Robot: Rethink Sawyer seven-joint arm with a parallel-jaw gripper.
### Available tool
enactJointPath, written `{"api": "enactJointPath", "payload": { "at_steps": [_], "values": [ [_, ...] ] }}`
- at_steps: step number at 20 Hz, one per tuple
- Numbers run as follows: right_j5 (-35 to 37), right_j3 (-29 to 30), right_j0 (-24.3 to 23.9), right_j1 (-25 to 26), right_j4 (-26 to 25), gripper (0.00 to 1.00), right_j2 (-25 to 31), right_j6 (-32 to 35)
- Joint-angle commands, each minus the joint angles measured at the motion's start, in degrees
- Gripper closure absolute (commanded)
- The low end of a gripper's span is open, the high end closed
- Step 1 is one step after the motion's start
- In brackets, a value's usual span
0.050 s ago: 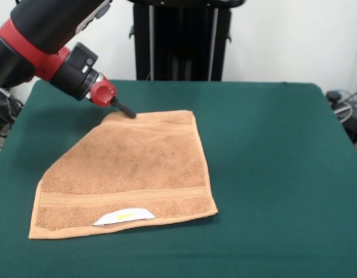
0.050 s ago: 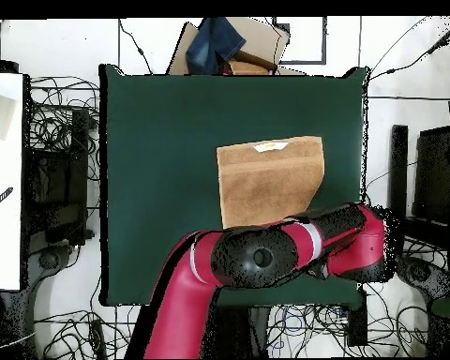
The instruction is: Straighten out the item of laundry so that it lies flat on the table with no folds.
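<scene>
The item of laundry (image 1: 132, 168), a light orange-tan towel, lies on the green table (image 1: 271, 150) left of centre. Its white label (image 1: 125, 216) with a yellow mark sits on the near edge. The near and right edges run straight. The left side runs as a long slant from the far edge to the near left corner, as if the far left corner is folded in. My gripper (image 1: 129, 112) touches the towel's far edge at the top of that slant. In the overhead view the towel (image 2: 266, 178) lies mid-table (image 2: 154, 169), and my red arm (image 2: 266, 255) hides the gripper.
Beyond the table's top edge in the overhead view stands a cardboard box with a blue cloth (image 2: 231, 45). Cables (image 2: 55, 131) lie on the floor on both sides. A white surface (image 2: 2, 178) stands at the left. More cables (image 1: 340, 101) show at the front view's right.
</scene>
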Motion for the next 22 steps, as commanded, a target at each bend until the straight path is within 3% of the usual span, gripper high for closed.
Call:
{"api": "enactJointPath", "payload": {
  "at_steps": [1,7,8,18,22],
  "values": [
    [1.2,1.5,2.5,0.0,0.2,1.0,11.4,-12.5],
    [0.4,3.6,4.4,-2.2,-0.5,1.0,13.6,-11.6],
    [3.0,5.3,4.4,2.1,0.6,1.0,16.4,-17.3],
    [5.9,6.7,5.2,0.6,0.6,1.0,18.0,-16.8],
    [21.4,10.4,6.1,-1.2,4.8,1.0,11.5,-20.1]
  ]
}}
